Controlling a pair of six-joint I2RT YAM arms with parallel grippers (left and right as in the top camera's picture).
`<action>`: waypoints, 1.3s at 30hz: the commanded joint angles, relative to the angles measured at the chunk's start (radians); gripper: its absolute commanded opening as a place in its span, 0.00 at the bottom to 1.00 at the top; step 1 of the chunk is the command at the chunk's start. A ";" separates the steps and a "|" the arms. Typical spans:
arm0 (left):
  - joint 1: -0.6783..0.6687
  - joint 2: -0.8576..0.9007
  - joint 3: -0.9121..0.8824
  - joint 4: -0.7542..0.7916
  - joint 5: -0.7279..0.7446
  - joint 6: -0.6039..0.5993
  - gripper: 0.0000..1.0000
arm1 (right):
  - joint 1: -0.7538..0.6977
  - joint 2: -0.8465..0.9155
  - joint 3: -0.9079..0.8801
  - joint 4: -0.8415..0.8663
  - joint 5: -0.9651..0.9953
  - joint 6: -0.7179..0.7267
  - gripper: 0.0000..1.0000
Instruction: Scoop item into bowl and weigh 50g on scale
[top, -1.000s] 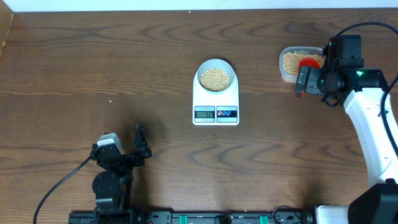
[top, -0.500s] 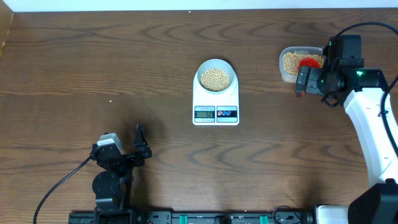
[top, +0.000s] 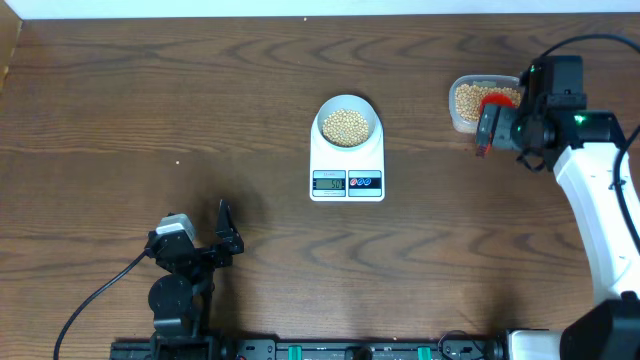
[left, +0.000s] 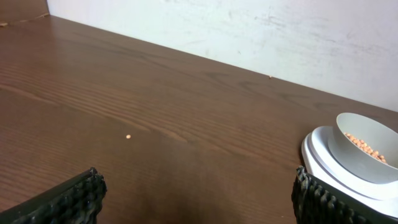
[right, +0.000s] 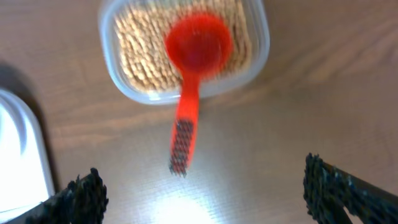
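Observation:
A pale bowl (top: 347, 124) of tan beans (top: 346, 126) stands on the white scale (top: 347, 172) at mid-table; both show at the right edge of the left wrist view, bowl (left: 364, 146) on scale (left: 323, 165). A clear tub (top: 462, 102) of beans stands at the right, with a red scoop (top: 493, 100) lying in it, handle over the near rim. In the right wrist view the scoop (right: 193, 68) rests in the tub (right: 261, 43). My right gripper (right: 202, 196) is open and empty just short of the handle. My left gripper (left: 196, 199) is open and empty near the front left.
One stray bean (left: 128, 137) lies on the dark wood table, left of the scale. A pale wall runs along the table's far edge.
The right arm has shifted very slightly; the scoop stays in the tub. The left arm has not moved.

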 joint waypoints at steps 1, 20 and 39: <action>0.004 -0.006 -0.016 -0.032 -0.002 -0.009 0.98 | 0.001 -0.073 -0.041 0.102 -0.005 -0.016 0.99; 0.004 -0.006 -0.016 -0.032 -0.002 -0.009 0.98 | 0.032 -0.471 -0.827 1.223 -0.037 -0.037 0.99; 0.004 -0.006 -0.016 -0.032 -0.002 -0.009 0.98 | 0.018 -0.958 -1.269 1.286 -0.080 -0.243 0.99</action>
